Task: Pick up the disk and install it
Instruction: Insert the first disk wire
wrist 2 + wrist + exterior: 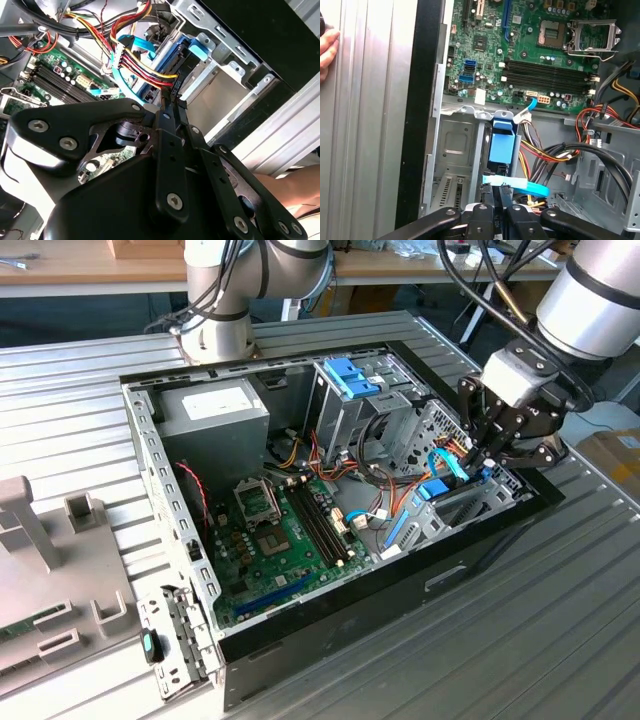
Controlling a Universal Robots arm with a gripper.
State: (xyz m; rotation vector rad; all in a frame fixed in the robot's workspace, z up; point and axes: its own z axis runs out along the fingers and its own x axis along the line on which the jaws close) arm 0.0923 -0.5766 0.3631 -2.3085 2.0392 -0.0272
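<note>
Disk, a light-blue-framed grey drive, is sitting upright in the silver bay at the open computer case's front corner, while the black gripper's clenched fingers are holding a cable's black connector.

text: none legible | power supply label: white, print unreadable | motherboard: markings unreadable
</note>
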